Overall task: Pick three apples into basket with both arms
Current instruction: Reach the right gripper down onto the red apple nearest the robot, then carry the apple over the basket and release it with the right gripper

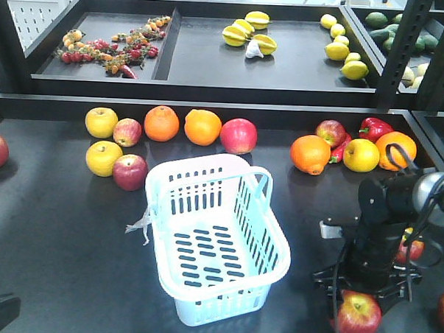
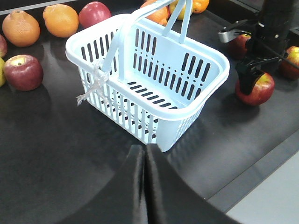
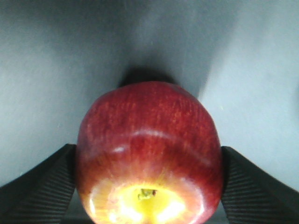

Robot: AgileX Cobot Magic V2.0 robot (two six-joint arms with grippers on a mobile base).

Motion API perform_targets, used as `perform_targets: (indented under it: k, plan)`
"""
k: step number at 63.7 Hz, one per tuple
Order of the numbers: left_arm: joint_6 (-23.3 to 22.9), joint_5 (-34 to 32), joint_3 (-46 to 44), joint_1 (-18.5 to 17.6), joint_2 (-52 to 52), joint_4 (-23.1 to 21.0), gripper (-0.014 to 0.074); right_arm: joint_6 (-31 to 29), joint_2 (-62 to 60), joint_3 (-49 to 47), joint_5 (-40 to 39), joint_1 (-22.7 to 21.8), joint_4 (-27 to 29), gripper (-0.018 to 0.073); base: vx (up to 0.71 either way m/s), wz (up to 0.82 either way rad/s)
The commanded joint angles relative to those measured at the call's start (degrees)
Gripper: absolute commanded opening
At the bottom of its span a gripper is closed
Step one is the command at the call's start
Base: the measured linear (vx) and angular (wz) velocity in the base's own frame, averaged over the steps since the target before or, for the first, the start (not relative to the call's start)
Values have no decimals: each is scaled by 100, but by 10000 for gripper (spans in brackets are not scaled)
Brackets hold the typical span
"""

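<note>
Red apple (image 3: 148, 121) lifts off the desk (image 1: 56, 262) at the basket's (image 1: 200, 163) four o'clock, pinched by the right claw (image 3: 147, 158); the left claw (image 2: 145, 161) hovers pressed together, empty.

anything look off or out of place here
Nothing spilled or damaged. The basket stands upright but skewed on the table, with a white tie strip dangling off its rim. A red pepper lies among the fruit. The apple in the right gripper looks intact.
</note>
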Motion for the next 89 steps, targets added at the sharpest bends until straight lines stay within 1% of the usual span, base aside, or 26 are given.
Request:
perform_targets:
  k: [1,16,20,22,25,30,36,37,39,42,47,50,60,68,73,80,89]
  plan:
    - [-43,-319,-153,-25,42,-154,-8,-47,-658,-119,147,-42,-57,151,0,0]
    - [-43,-305,-153,-25,42,-154,-8,-125,-2067,-297,267,-42,-57,140,0,0]
    - [-43,-305,-153,-25,42,-154,-8,-239,-2485,-371,254,-27,61,140,0,0]
    - [-43,-305,-153,-25,42,-154,-8,-355,-2686,-418,249,-27,212,140,0,0]
    - [-43,-305,-153,-25,42,-154,-8,-521,-2896,-491,243,-27,485,140,0,0]
    - [-43,-305,-153,-25,42,-154,-8,-1001,-3149,-631,248,-27,1194,140,0,0]
    - [-43,-311,-153,-25,42,-154,-8,-1731,-3215,-729,266,-27,2350,140,0,0]
    - [-43,-311,-153,-25,42,-154,-8,-1888,-3215,-729,244,-26,2619,140,0,0]
    - [-43,-311,-153,-25,42,-154,-8,-2079,-3179,-721,227,-2,2924,140,0,0]
    - [-37,-311,-153,-25,42,-154,-8,-2290,-3114,-721,189,76,3320,140,0,0]
    - [-37,-311,-153,-25,42,-154,-8,-2542,-2915,-721,-33,350,3700,141,0,0]
    - [-37,-311,-153,-25,42,-154,-8,-2628,-2763,-721,-290,569,3761,141,0,0]
    - [-38,-324,-153,-25,42,-147,-8,-2644,-2107,-727,-1106,1183,3737,143,0,0]
    - [-38,-318,-153,-25,42,-147,-8,-2901,-1628,-727,-1614,1450,3716,153,0,0]
    - [-38,-312,-153,-25,42,-147,-8,-2976,-1419,-727,-1732,1465,3781,176,0,0]
    - [-38,-312,-153,-25,42,-141,-8,-3080,-1270,-727,-1727,1452,3877,265,0,0]
    - [-38,-312,-153,-25,42,-141,-8,-3124,-1240,-727,-1818,1452,3889,476,0,0]
